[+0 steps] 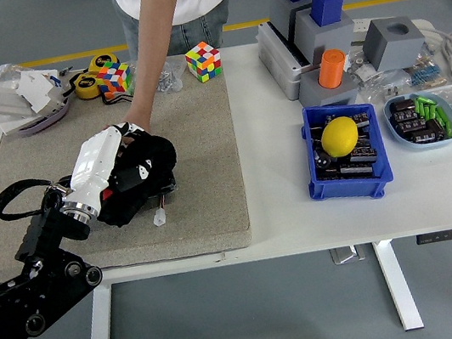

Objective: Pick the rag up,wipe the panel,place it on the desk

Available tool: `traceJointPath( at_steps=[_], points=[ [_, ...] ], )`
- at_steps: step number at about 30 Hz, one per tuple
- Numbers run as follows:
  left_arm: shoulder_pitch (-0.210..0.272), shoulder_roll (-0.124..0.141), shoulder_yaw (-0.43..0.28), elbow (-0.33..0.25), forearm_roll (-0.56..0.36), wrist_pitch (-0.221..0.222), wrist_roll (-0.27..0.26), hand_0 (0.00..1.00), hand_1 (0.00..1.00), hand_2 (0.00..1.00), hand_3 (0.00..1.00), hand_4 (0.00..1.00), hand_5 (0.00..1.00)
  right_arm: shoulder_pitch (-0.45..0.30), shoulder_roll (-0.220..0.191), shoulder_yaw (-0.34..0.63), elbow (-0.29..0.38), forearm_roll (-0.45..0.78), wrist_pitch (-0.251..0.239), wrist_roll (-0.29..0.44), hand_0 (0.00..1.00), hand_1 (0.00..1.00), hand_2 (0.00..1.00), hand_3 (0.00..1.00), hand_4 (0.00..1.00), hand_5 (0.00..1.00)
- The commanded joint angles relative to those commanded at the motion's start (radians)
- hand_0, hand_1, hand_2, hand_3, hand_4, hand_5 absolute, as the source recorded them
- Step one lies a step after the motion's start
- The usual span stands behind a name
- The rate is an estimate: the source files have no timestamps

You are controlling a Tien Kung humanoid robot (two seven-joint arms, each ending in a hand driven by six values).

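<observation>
The left arm is entering from the lower left corner and reaching up over the near part of the tan mat. Its left hand, white-backed with dark fingers, is lying on the black rag, fingers curled into the cloth and gripping it. The rag is covering a dark panel, of which only an edge is showing; both are sitting a little right of the mat's centre. A small white part is lying on the mat just beside the rag's near edge.

To the right, on the white table, a blue bin is holding a yellow lemon.

Farther back, a person's hand is reaching down from the far side and touching the rag's far edge, next to the robot's fingers. Two colour cubes, cube one and cube two, are resting at the far edge.

The right arm is not showing.
</observation>
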Motion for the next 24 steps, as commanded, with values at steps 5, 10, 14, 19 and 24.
traceJointPath(
  at_steps=[5,10,14,19,24],
  points=[
    [-0.004,-0.002,0.002,-0.007,0.005,0.000,0.000,0.217,0.155,0.554,0.557,0.464,0.002,0.001,-0.001,-0.003,-0.001,0.002,0.002,-0.002,0.759,0.632,0.697,0.604,0.982,0.592],
    [-0.003,0.005,-0.003,-0.006,0.007,0.000,-0.001,0.217,0.155,0.553,0.556,0.464,0.002,0.001,0.001,0.000,0.000,0.002,0.001,-0.001,0.759,0.632,0.697,0.604,0.982,0.592],
    [0.007,0.013,-0.007,-0.001,0.006,0.000,-0.002,0.217,0.155,0.553,0.556,0.464,0.002,-0.005,0.003,0.007,-0.001,-0.001,0.002,-0.001,0.759,0.632,0.697,0.604,0.982,0.592],
    [0.020,0.018,-0.011,0.010,0.006,0.000,-0.004,0.217,0.153,0.552,0.556,0.463,0.002,-0.006,0.006,0.011,0.000,-0.002,0.000,0.001,0.758,0.628,0.698,0.603,0.982,0.592],
    [0.032,0.024,-0.024,0.010,0.011,0.000,-0.006,0.218,0.151,0.552,0.556,0.462,0.002,-0.007,0.006,0.012,0.000,-0.004,0.000,0.000,0.759,0.629,0.698,0.604,0.982,0.592]
  ],
)
